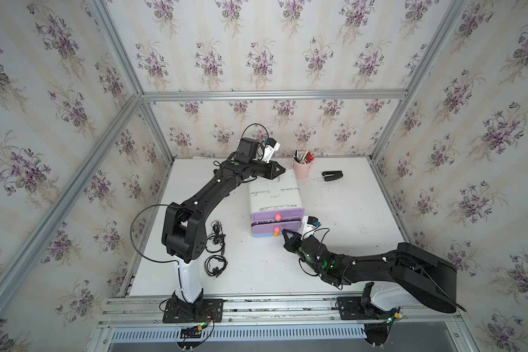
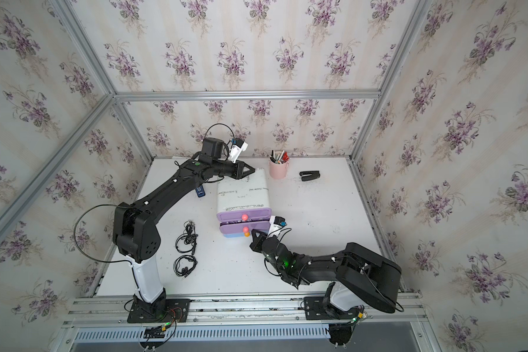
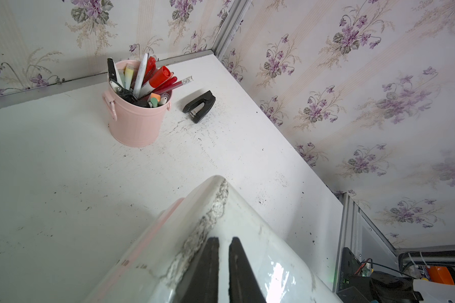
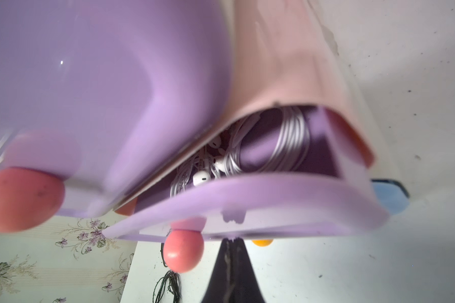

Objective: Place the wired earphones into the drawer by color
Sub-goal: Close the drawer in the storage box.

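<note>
Right wrist view looks up into the lilac drawer (image 4: 273, 199), which stands ajar, and the white earphones (image 4: 290, 141) lie inside it: one neat coil of thin white cable against the side wall, looser strands beside it, and a few glossy white earbuds tangled among them. My right claw (image 4: 230, 246) is closed tight with nothing between its fingers. Its tip meets the lower edge of that drawer's front, between the pink knob (image 4: 183, 251) and the orange knob (image 4: 262, 242), so the white bundle sits just behind the panel at my fingertip.

Both top views show the black earphones (image 1: 217, 237) as two loose loops of thin black cable (one nearer the front edge (image 1: 215, 265)) lying on the desk (image 1: 348, 243) beside my left arm's base, to the side of the drawer unit (image 1: 275, 195) and well apart from either claw.

My left claw (image 3: 223, 244) rests on the rear top of the drawer unit. Only a narrow slit parts its fingers, and it holds nothing. I cannot see any red earphones from these angles.
</note>
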You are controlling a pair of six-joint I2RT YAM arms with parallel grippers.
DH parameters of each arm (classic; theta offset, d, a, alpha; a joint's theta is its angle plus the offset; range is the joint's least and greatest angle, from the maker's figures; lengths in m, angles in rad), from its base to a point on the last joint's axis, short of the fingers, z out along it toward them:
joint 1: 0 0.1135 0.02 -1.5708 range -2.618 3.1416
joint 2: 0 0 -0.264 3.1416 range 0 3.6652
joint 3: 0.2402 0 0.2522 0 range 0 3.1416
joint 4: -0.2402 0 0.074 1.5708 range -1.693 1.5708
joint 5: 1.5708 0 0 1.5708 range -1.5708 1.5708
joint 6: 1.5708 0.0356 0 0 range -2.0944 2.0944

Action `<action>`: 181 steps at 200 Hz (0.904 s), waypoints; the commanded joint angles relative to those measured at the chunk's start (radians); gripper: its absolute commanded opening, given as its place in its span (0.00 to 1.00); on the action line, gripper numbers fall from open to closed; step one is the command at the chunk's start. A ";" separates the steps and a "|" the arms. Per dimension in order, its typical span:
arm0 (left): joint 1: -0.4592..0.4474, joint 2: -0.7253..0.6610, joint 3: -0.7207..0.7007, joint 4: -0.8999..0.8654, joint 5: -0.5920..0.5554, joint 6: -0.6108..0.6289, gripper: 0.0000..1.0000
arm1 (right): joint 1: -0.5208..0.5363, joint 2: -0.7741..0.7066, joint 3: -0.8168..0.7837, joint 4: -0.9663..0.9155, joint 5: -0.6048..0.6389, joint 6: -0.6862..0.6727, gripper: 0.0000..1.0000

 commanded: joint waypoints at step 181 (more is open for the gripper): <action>0.035 -0.021 -0.013 -0.230 0.011 -0.073 0.67 | -0.038 0.118 -0.007 0.294 0.009 0.047 0.00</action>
